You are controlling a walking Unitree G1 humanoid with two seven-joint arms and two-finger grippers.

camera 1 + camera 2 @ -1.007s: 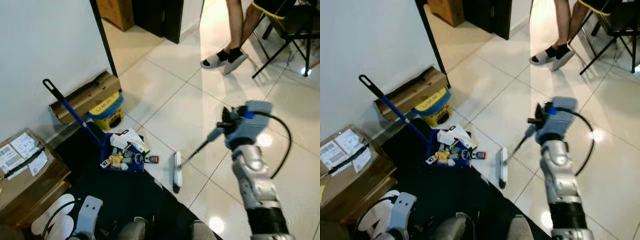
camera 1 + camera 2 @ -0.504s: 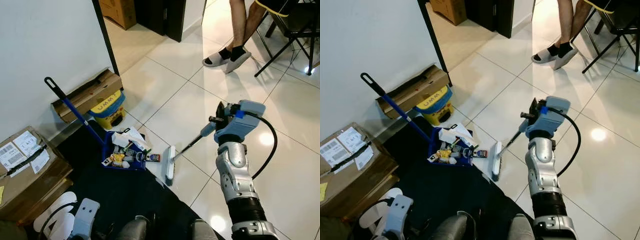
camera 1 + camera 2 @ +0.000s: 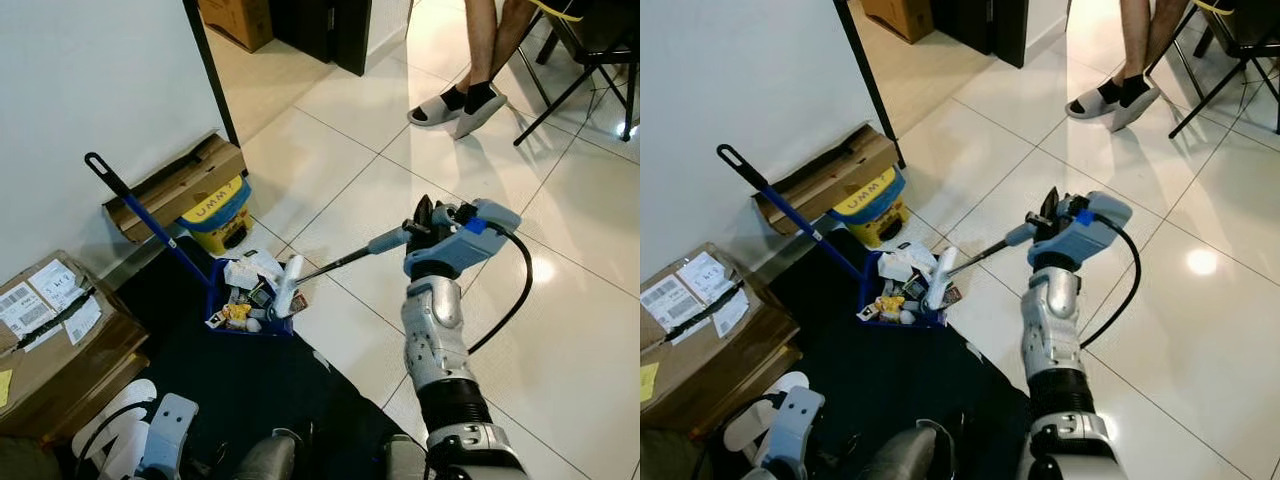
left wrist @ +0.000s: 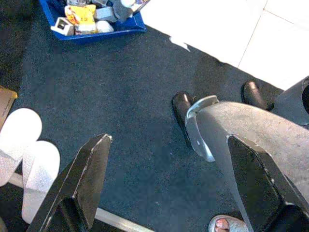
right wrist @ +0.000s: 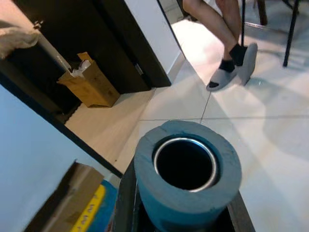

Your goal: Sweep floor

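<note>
left gripper hangs open over the dark mat; right gripper is clamped on the broom handle, whose head has swung from bare tile to the blue dustpan, so litter's probably in.

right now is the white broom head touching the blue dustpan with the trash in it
Touching. In the left eye view the white broom head lies over the open edge of the blue dustpan, against the trash, with no floor showing between them. The right gripper holds the handle.
</note>
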